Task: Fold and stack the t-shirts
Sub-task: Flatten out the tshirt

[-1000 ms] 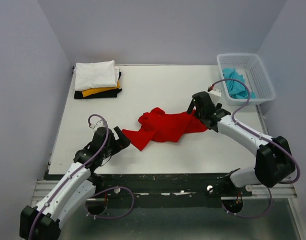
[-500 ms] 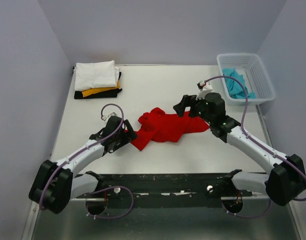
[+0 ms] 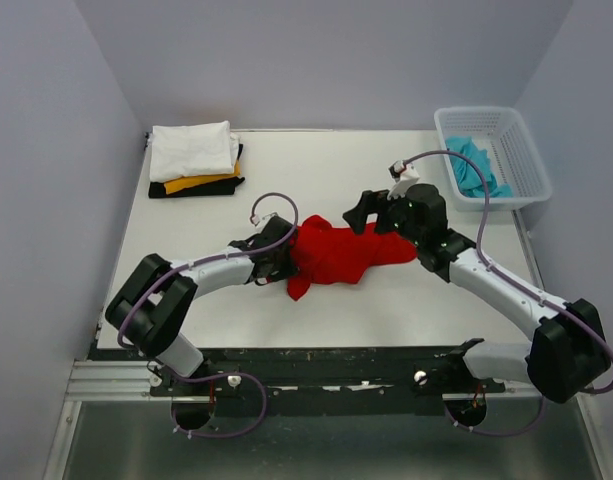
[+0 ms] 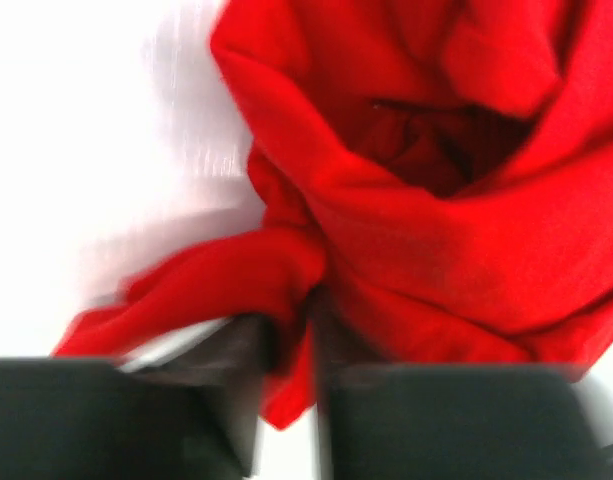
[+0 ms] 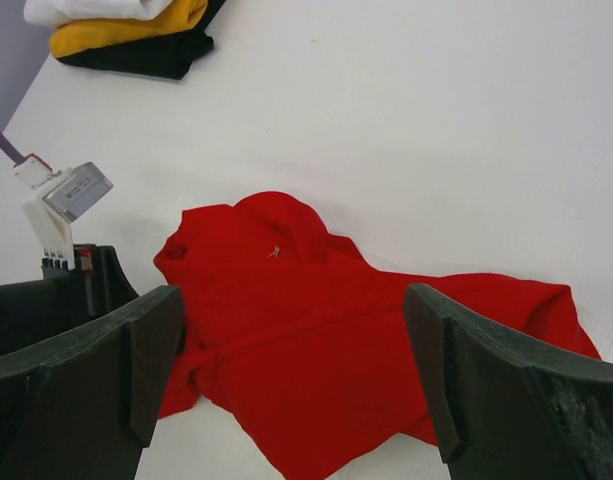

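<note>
A crumpled red t-shirt (image 3: 341, 250) lies in the middle of the table. My left gripper (image 3: 284, 262) is at its left edge. In the left wrist view its jaws (image 4: 291, 340) are pinched on a fold of the red cloth (image 4: 436, 230). My right gripper (image 3: 369, 213) hovers over the shirt's upper right part. It stands wide open (image 5: 296, 370), with the red t-shirt (image 5: 316, 320) lying below between its fingers. Folded white (image 3: 193, 150), yellow-orange (image 3: 196, 183) and black t-shirts are stacked at the back left. A turquoise t-shirt (image 3: 471, 165) lies in the basket.
The white lattice basket (image 3: 531, 165) stands at the back right corner. Grey walls close in the table on three sides. The left arm's wrist camera (image 5: 66, 195) shows at the left of the right wrist view. The folded stack (image 5: 126, 30) shows at its top.
My left arm swept right to the shirt's left edge and its jaws closed on the cloth, bunching that side inward. My right gripper rose off the shirt's right end and opened fully.
</note>
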